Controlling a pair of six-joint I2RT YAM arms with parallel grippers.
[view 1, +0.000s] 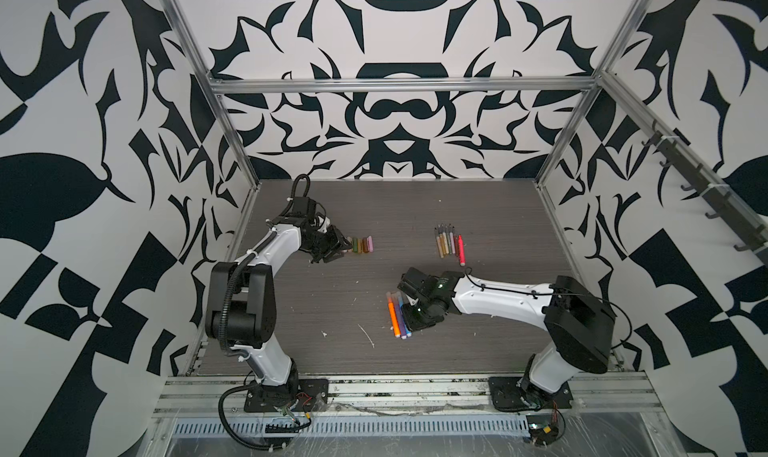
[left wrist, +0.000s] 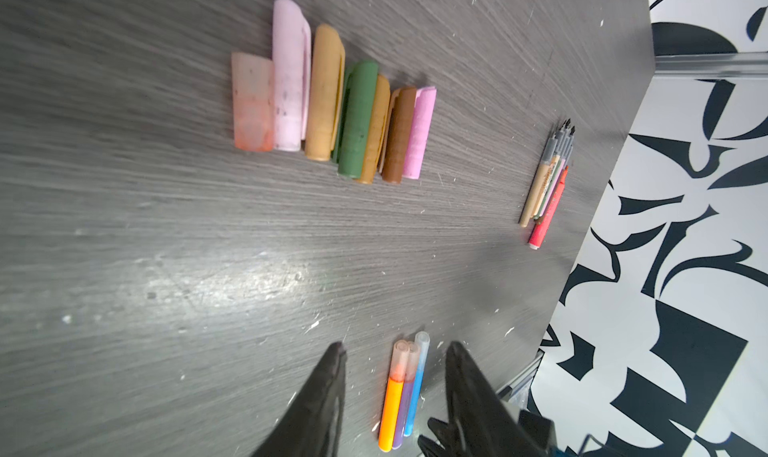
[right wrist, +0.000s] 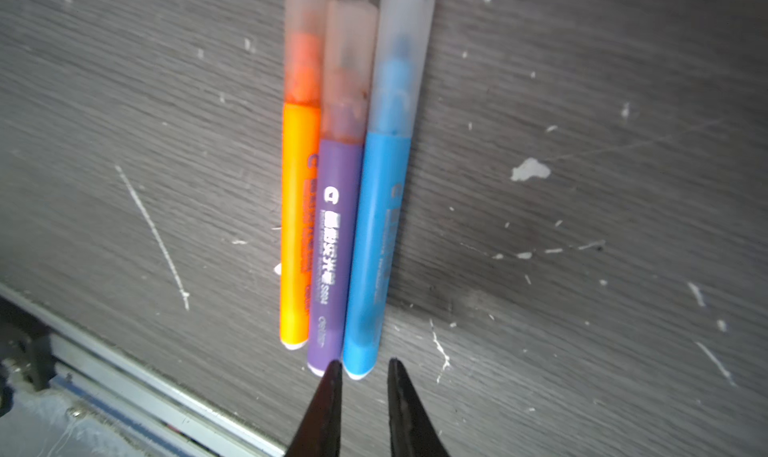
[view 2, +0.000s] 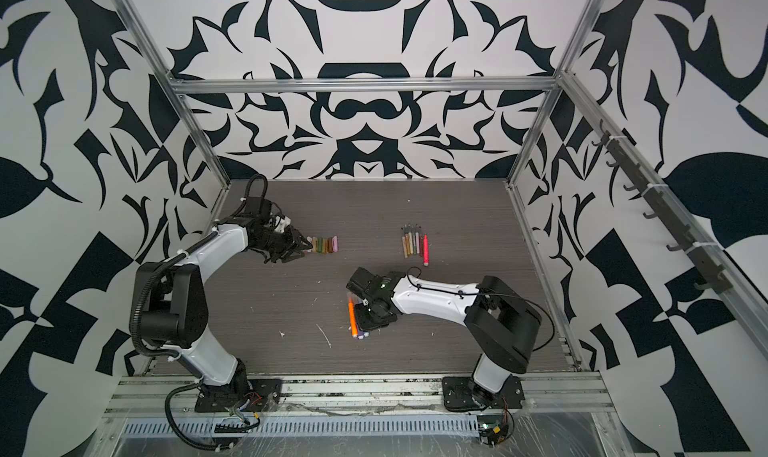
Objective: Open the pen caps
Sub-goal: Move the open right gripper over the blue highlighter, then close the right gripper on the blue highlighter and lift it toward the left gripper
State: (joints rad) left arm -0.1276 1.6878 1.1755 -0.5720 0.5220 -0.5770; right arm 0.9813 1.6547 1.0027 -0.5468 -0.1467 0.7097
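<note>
Three capped pens (right wrist: 332,234) lie together toward the tabletop's (view 1: 324,293) front edge. The right tool (right wrist: 363,369), slightly apart and empty, hovers at the blue pen's (right wrist: 378,226) tail; clamping that barrel looks next. The left tool (left wrist: 397,346), apart and empty, sits by loose caps (left wrist: 332,102) toward the left edge.

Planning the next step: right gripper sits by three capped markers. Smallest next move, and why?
Probably lower the right gripper and close on the blue marker: its jaws stand apart and empty at that marker's back end, and its cap is on.
</note>
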